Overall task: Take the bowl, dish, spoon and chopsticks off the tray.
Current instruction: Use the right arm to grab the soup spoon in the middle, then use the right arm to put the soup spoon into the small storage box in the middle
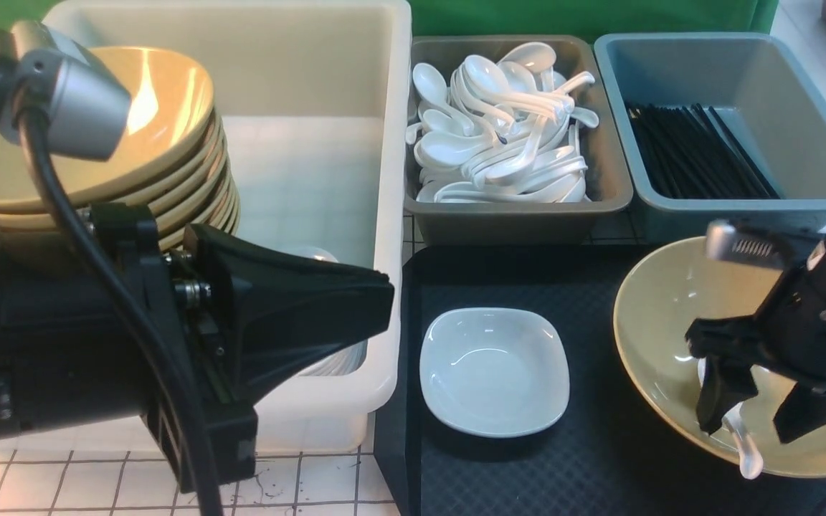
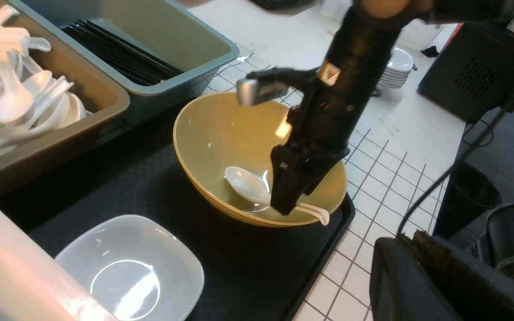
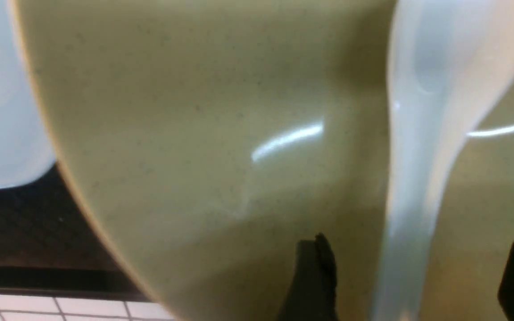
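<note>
A: Where's the right gripper [image 1: 757, 412]?
B: Down inside the bowl [image 1: 660, 315], jaws spread wide, one finger on each side of the handle of the spoon [image 1: 745, 448], gripping nothing.
A: And the spoon?
B: Lying in the bowl, handle over its near rim. The tray [image 1: 599, 459] is under the bowl, the dish [image 1: 493, 371] left of it.

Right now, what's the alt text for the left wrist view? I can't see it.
The right gripper, open, straddles the handle of a white spoon lying in a yellow bowl on a black tray. A white dish shares the tray.
</note>
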